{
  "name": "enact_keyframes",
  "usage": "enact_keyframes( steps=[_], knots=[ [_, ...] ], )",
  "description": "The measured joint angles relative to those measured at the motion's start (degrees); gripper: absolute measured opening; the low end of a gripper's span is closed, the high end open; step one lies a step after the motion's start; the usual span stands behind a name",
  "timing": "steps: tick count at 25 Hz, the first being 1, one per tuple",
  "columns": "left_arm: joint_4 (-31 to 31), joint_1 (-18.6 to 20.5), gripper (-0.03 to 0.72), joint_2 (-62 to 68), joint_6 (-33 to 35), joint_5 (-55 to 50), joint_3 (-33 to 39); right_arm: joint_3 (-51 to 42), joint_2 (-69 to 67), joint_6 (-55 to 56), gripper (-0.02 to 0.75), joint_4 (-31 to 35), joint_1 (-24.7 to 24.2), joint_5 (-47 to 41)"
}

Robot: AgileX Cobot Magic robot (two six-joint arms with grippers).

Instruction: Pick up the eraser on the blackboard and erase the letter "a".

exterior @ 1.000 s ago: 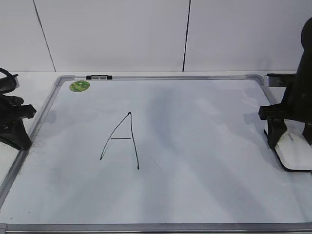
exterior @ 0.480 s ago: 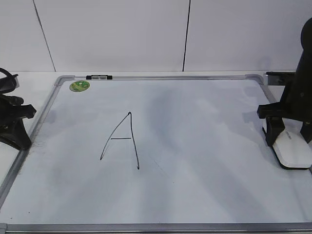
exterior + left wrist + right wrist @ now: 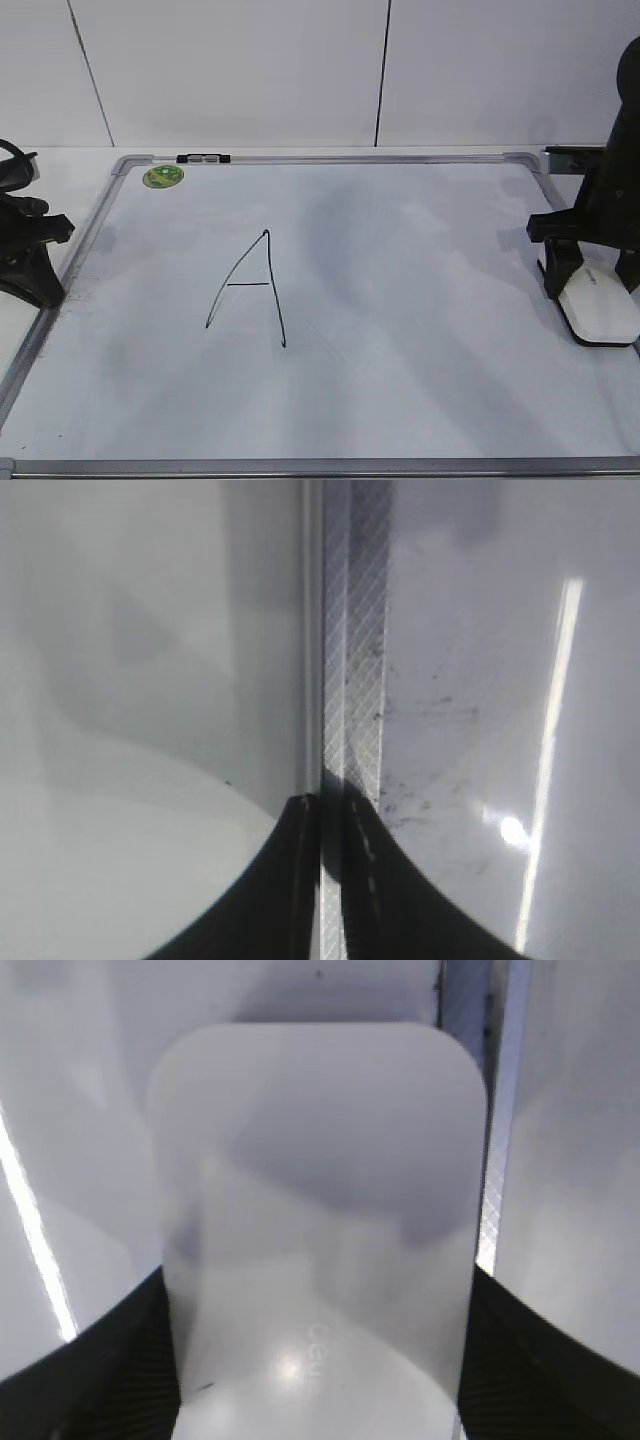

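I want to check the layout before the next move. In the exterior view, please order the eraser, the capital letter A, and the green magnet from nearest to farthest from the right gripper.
1. The eraser, between the jaws of the right gripper, at the board's right edge.
2. The capital A, mid-board, left of centre.
3. The green magnet, far-left top corner.

White eraser — black base
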State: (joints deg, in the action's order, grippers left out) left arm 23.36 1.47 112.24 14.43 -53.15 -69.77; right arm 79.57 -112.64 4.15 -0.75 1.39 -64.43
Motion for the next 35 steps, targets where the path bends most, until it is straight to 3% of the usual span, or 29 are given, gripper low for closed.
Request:
enact_keyframes(
  steps=[8, 15, 23, 31, 35],
  knots=[
    [0.0, 0.0, 0.028, 0.0, 0.0, 0.0, 0.0, 0.0, 0.0, -0.4, 0.536, 0.0, 0.0, 0.3],
    [0.2, 0.0, 0.029, 0.0, 0.0, 0.0, 0.0, 0.0, -0.2, -0.7, 0.653, -0.1, 0.0, 0.4],
    [0.6, 0.0, 0.039, 0.0, 0.1, 0.0, 0.0, 0.5, -0.2, -0.7, 0.661, -1.8, 0.0, -0.5],
    [1.4, 0.0, 0.25, 0.4, 0.2, -2.0, -1.5, 2.8, -0.2, -0.7, 0.661, -2.1, 0.0, -2.7],
    [1.4, -0.1, 0.286, 0.0, 0.2, -3.0, -3.1, 4.5, -0.2, -0.5, 0.661, -2.1, 0.0, -4.3]
  ],
)
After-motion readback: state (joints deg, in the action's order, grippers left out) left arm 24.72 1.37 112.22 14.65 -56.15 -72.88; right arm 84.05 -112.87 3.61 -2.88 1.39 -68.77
